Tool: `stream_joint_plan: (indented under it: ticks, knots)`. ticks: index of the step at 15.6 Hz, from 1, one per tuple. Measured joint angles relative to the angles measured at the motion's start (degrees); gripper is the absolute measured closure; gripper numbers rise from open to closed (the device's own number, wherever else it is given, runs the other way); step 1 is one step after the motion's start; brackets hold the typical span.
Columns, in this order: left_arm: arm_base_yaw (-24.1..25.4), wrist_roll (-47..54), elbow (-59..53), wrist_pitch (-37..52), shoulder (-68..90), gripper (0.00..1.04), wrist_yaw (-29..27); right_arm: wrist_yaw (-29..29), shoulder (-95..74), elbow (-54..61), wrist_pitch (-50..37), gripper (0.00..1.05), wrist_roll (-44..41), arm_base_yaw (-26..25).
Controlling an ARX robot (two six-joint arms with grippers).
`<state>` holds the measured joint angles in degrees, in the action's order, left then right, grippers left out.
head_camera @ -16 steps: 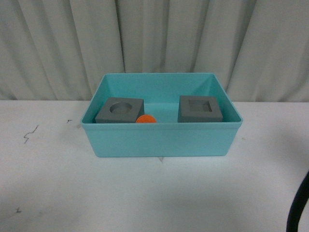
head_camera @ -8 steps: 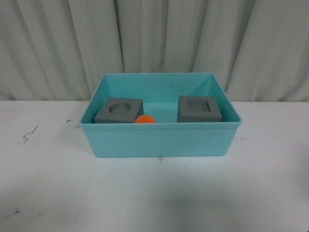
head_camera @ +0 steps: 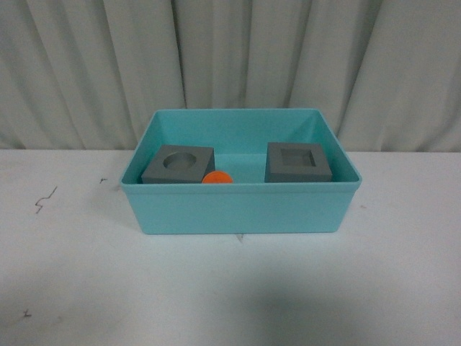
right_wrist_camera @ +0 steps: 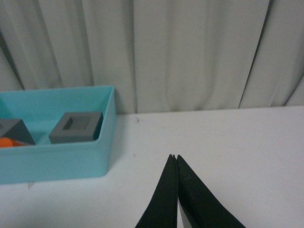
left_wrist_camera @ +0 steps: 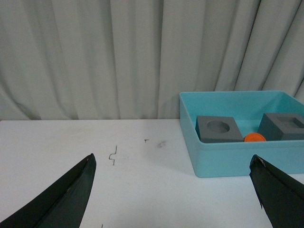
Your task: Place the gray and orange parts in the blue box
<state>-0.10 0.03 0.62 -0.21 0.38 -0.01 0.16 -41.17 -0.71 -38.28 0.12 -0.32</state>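
Observation:
The blue box (head_camera: pixel 238 209) stands on the white table near the curtain. Inside it lie a gray cube with a round recess (head_camera: pixel 178 165) on the left, a gray cube with a square recess (head_camera: pixel 297 162) on the right, and an orange part (head_camera: pixel 217 177) between them, mostly hidden by the front wall. The left wrist view shows the same box (left_wrist_camera: pixel 228 159) with the round-recess cube (left_wrist_camera: pixel 219 129), the orange part (left_wrist_camera: pixel 255 137) and the square-recess cube (left_wrist_camera: pixel 283 126). My left gripper (left_wrist_camera: pixel 173 164) is open, empty, well short of the box. My right gripper (right_wrist_camera: pixel 174 156) is shut, empty, beside the box (right_wrist_camera: pixel 57 159).
A pleated grey curtain (head_camera: pixel 230 65) hangs right behind the table. Small dark scuff marks (head_camera: pixel 45 200) dot the white tabletop on the left. Neither arm shows in the front view.
A dark arm part at the lower right edge of the front view one second ago has withdrawn out of sight. The box and the parts in it have stayed put.

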Motion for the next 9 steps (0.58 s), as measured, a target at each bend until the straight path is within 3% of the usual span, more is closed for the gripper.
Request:
stream_joint_plan:
  ticks: [9]
  knots:
    - [0.0, 0.0, 0.0, 0.0, 0.0, 0.07, 0.0, 0.0, 20.6, 0.0, 17.7, 1.03, 0.0, 0.0]
